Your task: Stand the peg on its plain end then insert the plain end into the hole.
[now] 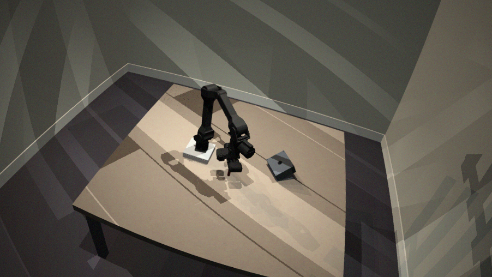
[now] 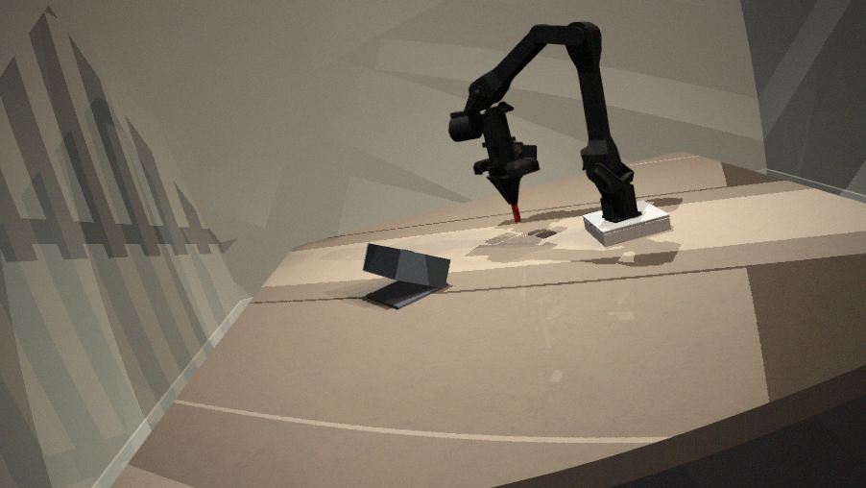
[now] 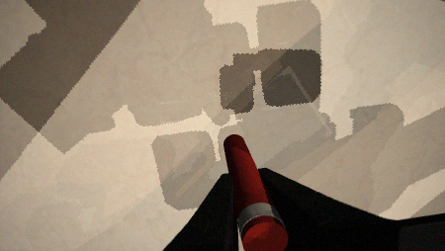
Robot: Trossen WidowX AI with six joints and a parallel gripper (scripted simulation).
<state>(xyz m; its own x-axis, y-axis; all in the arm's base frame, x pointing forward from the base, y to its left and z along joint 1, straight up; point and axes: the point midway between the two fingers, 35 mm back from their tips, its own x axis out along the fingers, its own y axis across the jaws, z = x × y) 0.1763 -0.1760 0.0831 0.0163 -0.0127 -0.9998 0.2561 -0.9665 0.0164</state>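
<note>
My gripper (image 1: 229, 171) (image 2: 515, 204) (image 3: 244, 179) is shut on the red peg (image 1: 228, 174) (image 2: 517, 213) (image 3: 243, 180), near its banded end. The peg hangs close to upright, plain end down, and its lower end appears a little above the table. The white band (image 3: 259, 211) shows near the upper end in the wrist view; the fingers hide it in the top and exterior views. The dark sloped panel (image 1: 287, 168) (image 2: 405, 265) stands apart from the peg. Its single hole (image 1: 280, 162) is empty in the top view; the holed face is turned away in the exterior view.
The arm's white base (image 1: 197, 155) (image 2: 633, 229) stands on the tan table (image 1: 165, 192) (image 2: 606, 363), on the other side of the peg from the panel. The panel rests on a dark flat foot (image 2: 396, 295). Patchy shadows cross the table.
</note>
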